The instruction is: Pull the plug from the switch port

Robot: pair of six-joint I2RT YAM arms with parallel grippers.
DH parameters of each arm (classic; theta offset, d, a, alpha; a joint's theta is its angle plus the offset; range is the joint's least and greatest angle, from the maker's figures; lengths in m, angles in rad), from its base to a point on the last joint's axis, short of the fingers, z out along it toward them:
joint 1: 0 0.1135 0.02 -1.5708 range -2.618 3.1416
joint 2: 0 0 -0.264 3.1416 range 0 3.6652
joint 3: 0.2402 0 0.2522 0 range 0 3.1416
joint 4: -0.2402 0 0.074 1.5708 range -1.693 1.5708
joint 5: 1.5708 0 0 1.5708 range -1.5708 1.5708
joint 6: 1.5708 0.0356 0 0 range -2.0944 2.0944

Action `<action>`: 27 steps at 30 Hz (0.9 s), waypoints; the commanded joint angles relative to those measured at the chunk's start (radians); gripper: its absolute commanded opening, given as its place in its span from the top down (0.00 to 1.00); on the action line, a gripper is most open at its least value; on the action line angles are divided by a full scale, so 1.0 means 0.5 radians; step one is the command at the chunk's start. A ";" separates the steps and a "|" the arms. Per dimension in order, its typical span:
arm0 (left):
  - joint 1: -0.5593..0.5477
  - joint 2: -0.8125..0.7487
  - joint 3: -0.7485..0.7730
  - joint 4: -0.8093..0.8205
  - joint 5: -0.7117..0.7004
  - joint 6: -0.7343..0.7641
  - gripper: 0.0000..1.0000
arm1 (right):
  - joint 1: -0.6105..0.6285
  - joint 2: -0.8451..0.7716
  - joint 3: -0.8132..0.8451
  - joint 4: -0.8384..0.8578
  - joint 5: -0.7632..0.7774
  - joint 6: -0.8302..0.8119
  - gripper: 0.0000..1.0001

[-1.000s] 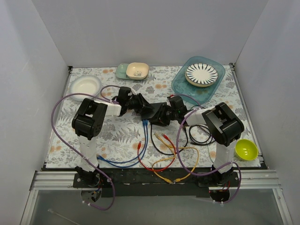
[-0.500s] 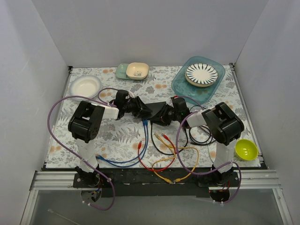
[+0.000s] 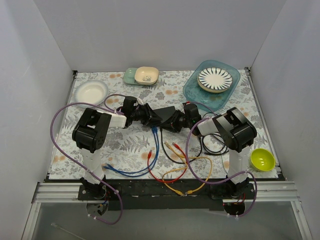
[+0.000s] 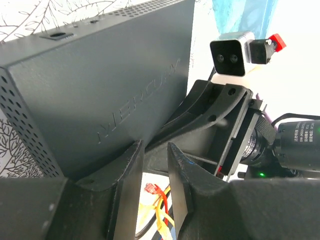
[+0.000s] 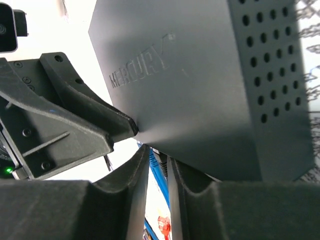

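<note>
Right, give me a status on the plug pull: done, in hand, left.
Done: both arms are at the switch box, left end effector on one end, right end effector opposite. In hand: the blue cable shows in the gap between the right one's fingers; a grip isn't clear. Left: that cable ends at the box's near edge, port hidden, so the pull seems not yet done.

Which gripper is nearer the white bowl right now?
Left. The left gripper is at the switch, right of the white bowl; the right gripper is at the switch's other end, farther away.
</note>
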 commanded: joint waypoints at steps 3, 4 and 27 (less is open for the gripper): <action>0.001 0.007 -0.096 -0.238 -0.086 0.120 0.73 | -0.002 0.141 0.023 -0.119 0.096 0.067 0.80; 0.001 0.007 -0.099 -0.235 -0.083 0.120 0.73 | 0.002 0.144 0.023 -0.116 0.093 0.061 0.82; 0.056 -0.133 -0.231 0.166 -0.135 -0.141 0.72 | 0.087 0.006 -0.130 -0.281 -0.033 -0.289 0.99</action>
